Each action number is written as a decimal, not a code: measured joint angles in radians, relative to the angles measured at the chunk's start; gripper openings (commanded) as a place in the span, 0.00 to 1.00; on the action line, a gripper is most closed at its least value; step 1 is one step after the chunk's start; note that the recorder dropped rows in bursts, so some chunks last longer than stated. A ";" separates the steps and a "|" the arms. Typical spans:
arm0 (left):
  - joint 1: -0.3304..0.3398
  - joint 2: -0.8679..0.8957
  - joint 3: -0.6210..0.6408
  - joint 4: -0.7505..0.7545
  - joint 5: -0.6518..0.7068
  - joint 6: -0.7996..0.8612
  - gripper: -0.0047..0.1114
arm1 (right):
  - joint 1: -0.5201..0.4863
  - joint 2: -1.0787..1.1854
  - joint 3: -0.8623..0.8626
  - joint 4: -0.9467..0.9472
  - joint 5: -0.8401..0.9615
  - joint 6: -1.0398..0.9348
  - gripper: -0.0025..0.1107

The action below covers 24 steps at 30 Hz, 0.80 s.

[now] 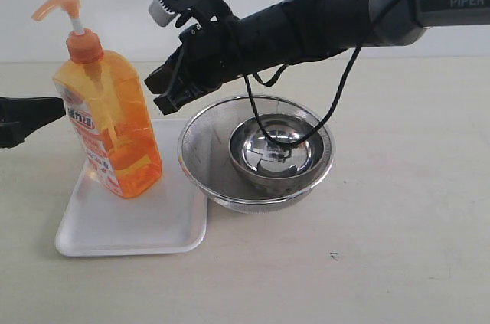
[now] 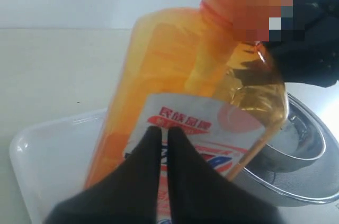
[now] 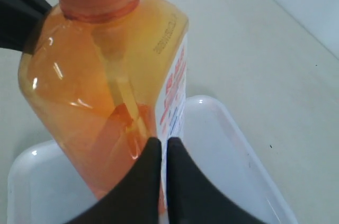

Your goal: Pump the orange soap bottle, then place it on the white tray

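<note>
The orange soap bottle point(image 1: 115, 129) stands on the white tray point(image 1: 145, 224), towards the tray's left side, with its pump head up. My left gripper point(image 1: 60, 108) comes in from the left edge and its tip is level with the bottle's label. In the left wrist view that gripper point(image 2: 163, 130) is shut and empty, pointing at the label of the bottle point(image 2: 175, 65). My right gripper point(image 1: 153, 88) reaches across to just right of the bottle. It is shut on nothing, close to the bottle point(image 3: 90, 86) and above the tray point(image 3: 228, 144).
A steel mesh bowl point(image 1: 203, 152) with a smaller steel bowl point(image 1: 276, 148) inside it stands right against the tray's right side, under the right arm. A black cable hangs from that arm into the bowls. The bowl's rim point(image 2: 304, 147) also shows behind the bottle.
</note>
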 measured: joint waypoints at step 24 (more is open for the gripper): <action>0.000 0.000 0.000 -0.014 0.000 0.000 0.08 | 0.000 0.095 -0.100 0.005 -0.021 0.040 0.02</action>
